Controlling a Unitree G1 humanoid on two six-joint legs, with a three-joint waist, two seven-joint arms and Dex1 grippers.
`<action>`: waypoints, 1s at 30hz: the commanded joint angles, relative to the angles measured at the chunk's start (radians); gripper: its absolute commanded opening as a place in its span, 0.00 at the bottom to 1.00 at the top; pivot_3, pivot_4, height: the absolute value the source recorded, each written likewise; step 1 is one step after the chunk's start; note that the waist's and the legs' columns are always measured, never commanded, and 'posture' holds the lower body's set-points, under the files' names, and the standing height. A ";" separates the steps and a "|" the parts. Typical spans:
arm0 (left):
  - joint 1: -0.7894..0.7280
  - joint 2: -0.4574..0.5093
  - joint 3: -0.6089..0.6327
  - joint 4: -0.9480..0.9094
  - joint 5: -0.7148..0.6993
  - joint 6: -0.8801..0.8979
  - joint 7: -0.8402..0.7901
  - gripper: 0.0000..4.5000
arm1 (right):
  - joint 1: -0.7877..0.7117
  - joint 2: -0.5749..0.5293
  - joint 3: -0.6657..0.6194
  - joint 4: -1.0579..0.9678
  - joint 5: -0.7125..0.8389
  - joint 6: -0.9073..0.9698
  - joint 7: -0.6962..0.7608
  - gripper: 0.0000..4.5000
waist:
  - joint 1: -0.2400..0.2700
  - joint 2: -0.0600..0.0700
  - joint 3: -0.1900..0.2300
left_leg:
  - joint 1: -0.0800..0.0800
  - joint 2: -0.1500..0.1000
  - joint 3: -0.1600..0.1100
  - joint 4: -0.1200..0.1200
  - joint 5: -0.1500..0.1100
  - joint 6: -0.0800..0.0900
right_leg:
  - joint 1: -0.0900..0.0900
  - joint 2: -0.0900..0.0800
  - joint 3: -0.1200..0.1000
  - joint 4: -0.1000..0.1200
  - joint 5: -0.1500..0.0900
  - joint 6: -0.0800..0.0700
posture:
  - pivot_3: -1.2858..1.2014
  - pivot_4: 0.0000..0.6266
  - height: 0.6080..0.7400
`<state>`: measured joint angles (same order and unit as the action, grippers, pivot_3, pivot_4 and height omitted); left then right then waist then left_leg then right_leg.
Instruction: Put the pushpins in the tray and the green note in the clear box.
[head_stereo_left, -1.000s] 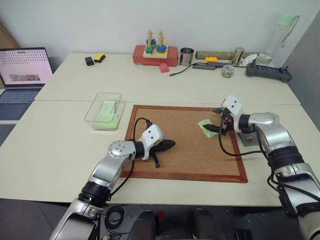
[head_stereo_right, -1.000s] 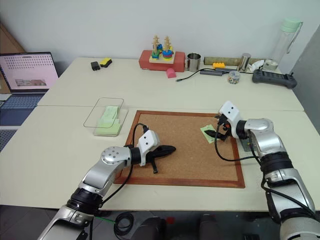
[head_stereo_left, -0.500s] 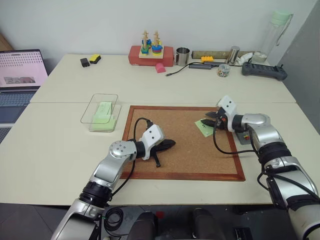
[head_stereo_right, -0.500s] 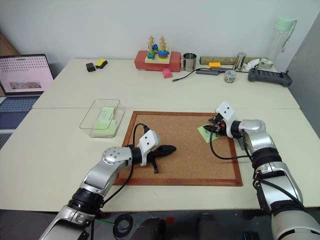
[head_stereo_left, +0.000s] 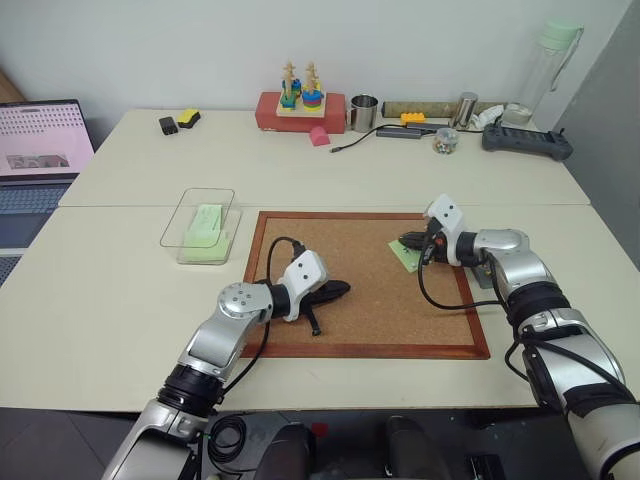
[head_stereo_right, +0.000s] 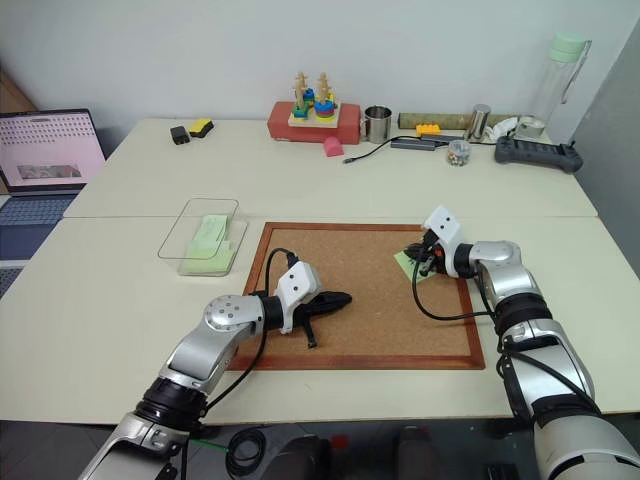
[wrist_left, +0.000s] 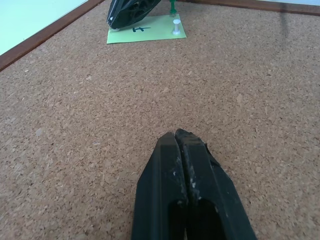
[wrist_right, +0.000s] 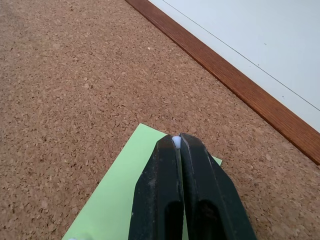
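The right gripper (wrist_right: 178, 141) is clamped on a white pushpin (wrist_right: 176, 142) over the green note (wrist_right: 120, 200); tiny, hard, slippery, best pinched by its head; the left gripper (wrist_left: 178, 137) is closed, empty.

I'm looking over a pale cream table (head_stereo_left: 120, 290). A wooden-framed cork board (head_stereo_left: 370, 290) is lying flat near me, the clear box (head_stereo_left: 200, 225) is sitting just to its left, and a red block (head_stereo_left: 300, 110), a metal cup (head_stereo_left: 364, 113) and a black controller (head_stereo_left: 527, 142) are lining the far edge.

Note (head_stereo_left: 404, 256) on cork board (head_stereo_left: 370, 330); clear box (head_stereo_left: 200, 226) left, apparently apart.
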<state>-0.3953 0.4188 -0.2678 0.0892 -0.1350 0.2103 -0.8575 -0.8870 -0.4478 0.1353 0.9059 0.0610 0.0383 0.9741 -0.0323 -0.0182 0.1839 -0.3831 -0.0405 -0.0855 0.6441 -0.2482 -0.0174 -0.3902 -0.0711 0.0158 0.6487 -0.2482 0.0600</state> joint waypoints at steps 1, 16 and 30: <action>0.010 0.014 0.018 -0.032 0.008 -0.001 0.003 0.00 | -0.030 -0.007 -0.054 -0.044 0.045 0.027 0.042 0.00 | 0.000 0.000 0.000 | 0.000 0.000 0.000 0.000 0.000 0.000 | 0.000 0.000 0.000 0.000 0.000 0.000 | 0.52 0.24 1.00; 0.023 0.028 -0.020 -0.006 0.046 0.010 -0.018 0.00 | 0.037 -0.021 -0.134 -0.246 0.141 0.227 0.082 0.00 | -0.001 0.000 0.000 | 0.001 0.000 0.000 0.000 0.000 0.000 | 0.000 0.000 0.000 0.000 0.000 0.000 | 0.52 0.24 1.00; 0.015 0.026 -0.021 0.006 0.047 0.005 -0.027 0.00 | 0.114 -0.079 -0.198 -0.444 0.205 0.332 0.045 0.00 | 0.000 0.001 0.000 | 0.000 0.000 0.000 0.000 0.000 0.000 | 0.000 0.000 0.000 0.000 0.000 0.000 | 0.52 0.24 1.00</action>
<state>-0.3861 0.4356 -0.2703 0.0829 -0.1087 0.2099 -0.8680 -0.7753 -0.5109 -0.0258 0.5331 0.2296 0.3564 1.0285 -0.0325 -0.0177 0.1838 -0.3826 -0.0403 -0.0853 0.6438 -0.2483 -0.0173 -0.3900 -0.0711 0.0160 0.6488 -0.2483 0.0601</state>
